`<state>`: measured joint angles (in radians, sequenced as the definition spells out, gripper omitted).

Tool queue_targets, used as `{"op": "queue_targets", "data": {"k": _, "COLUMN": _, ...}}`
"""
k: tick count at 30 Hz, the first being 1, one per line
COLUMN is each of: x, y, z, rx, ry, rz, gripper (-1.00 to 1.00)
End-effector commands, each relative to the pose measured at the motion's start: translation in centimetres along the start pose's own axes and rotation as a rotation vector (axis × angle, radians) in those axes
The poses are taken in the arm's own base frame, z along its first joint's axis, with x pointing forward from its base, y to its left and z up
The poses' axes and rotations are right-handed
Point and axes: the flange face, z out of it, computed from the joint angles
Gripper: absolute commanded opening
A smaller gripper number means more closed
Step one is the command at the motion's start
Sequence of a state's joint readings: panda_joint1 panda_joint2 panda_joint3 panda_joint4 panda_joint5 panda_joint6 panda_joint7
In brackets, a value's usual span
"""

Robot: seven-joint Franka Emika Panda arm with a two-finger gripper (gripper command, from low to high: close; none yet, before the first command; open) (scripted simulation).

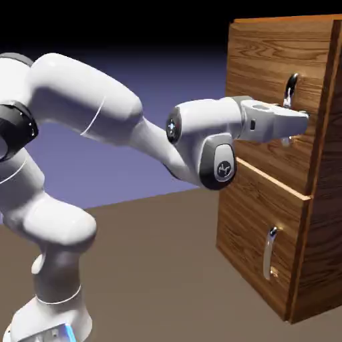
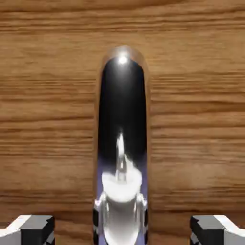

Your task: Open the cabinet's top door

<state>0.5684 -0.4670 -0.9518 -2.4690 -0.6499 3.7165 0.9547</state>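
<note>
Looking along the hand, I have the pincer (image 2: 122,232) with its tips apart, one on each side of the long curved silver bar handle (image 2: 122,105) and touching neither flank. That handle stands upright on the wood-grain top door (image 1: 257,57), which sits closed on the tall glossy brown cabinet (image 1: 324,214), above its shorter lower door (image 1: 250,214).
</note>
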Motion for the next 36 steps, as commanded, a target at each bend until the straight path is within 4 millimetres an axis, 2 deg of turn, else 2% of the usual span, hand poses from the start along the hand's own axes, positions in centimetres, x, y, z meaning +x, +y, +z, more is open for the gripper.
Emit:
{"op": "queue_targets", "data": {"k": 1, "x": -0.1, "y": -0.1, "z": -0.3, "rx": -0.009, "ry": 0.008, "rz": 0.0, "gripper": -1.0}}
{"op": "queue_targets", "data": {"k": 26, "x": -4.5, "y": -4.5, "z": -9.2, "rx": -0.232, "ry": 0.235, "rz": -0.002, "gripper": -1.0}}
{"op": "queue_targets", "data": {"k": 36, "x": -4.6, "y": -5.1, "z": -9.4, "rx": -0.233, "ry": 0.262, "rz": -0.013, "gripper": -1.0}}
